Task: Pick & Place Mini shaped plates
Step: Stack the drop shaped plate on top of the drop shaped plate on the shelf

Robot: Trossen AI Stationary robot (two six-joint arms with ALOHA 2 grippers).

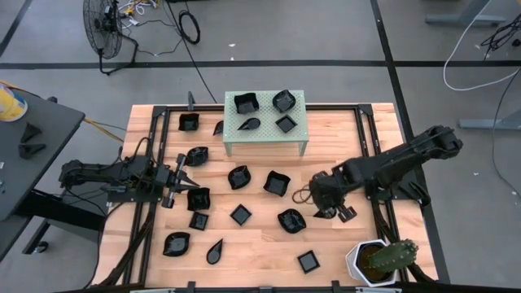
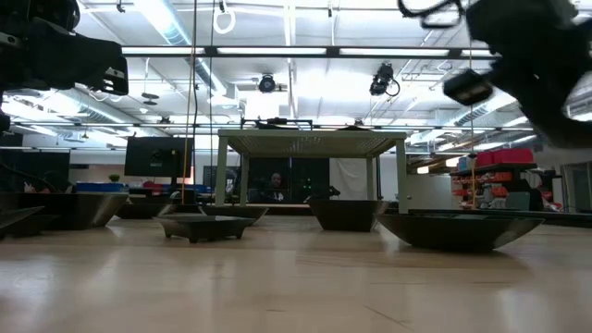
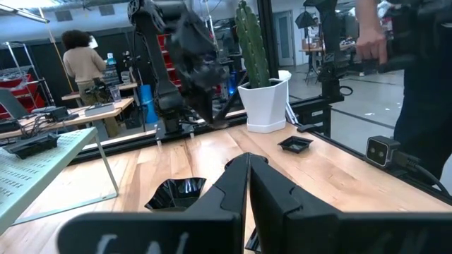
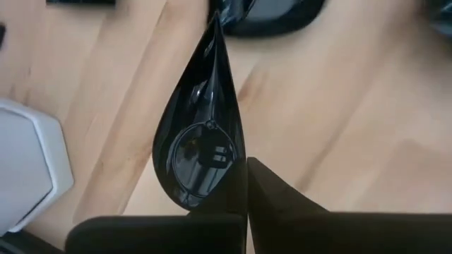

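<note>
Many small black plates [image 1: 239, 177] lie scattered over the wooden table [image 1: 260, 248], and four more sit on top of the pale green stand [image 1: 264, 130] at the far edge. The right claw [image 1: 326, 201] hangs over the table's right half, between a wavy plate [image 1: 291, 220] and the white cactus pot [image 1: 370, 260]. Its wrist view shows a teardrop plate [image 4: 201, 144] clamped at the rounded end between the closed fingers [image 4: 282, 201], its pointed tip stretching away from the claw above the wood, with the white pot's edge to one side. The left claw [image 1: 186, 182] is at the left side of the table, pointing toward the middle, just beside a wavy plate [image 1: 198, 198] and another near it [image 1: 196, 155]. Its fingers [image 3: 233, 187] are pressed together with nothing between them, and a crinkled plate [image 3: 176, 194] lies on the wood just ahead of them. People stand in the room beyond the table.
</note>
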